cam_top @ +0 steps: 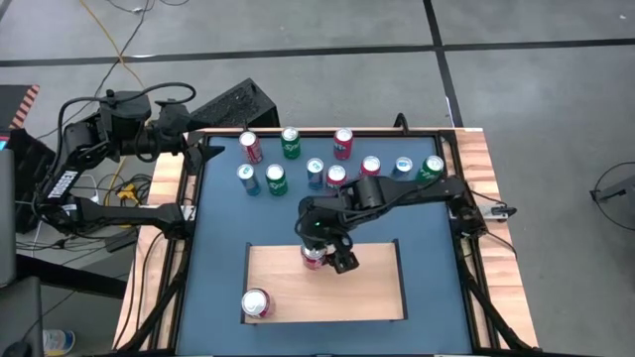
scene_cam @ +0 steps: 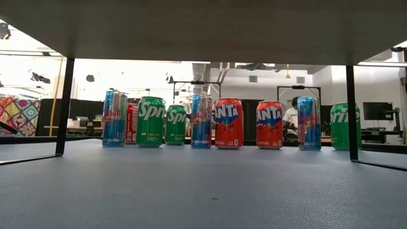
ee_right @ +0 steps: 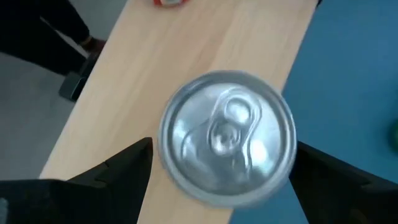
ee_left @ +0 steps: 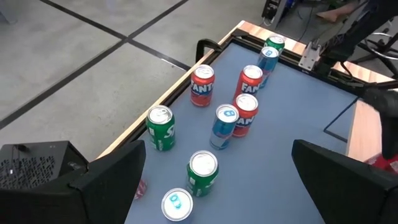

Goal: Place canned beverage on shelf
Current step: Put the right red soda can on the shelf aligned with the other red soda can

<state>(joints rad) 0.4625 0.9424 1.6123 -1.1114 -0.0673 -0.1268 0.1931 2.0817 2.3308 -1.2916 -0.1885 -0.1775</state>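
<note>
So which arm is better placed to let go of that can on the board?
The right. Its hand is over the can on the shelf, fingers either side. The left hand waits open at the table's far corner.

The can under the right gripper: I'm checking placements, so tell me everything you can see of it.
The can stands upright on the shelf, at its back edge beside the blue table mat. The right wrist view looks straight down on its silver metal top, with the pull tab flat and unopened. The high view shows a sliver of red side beneath the right gripper. That gripper's dark fingers stand open on either side of the can; whether they touch it cannot be told. A second red can stands apart near the shelf's front left corner.
</note>
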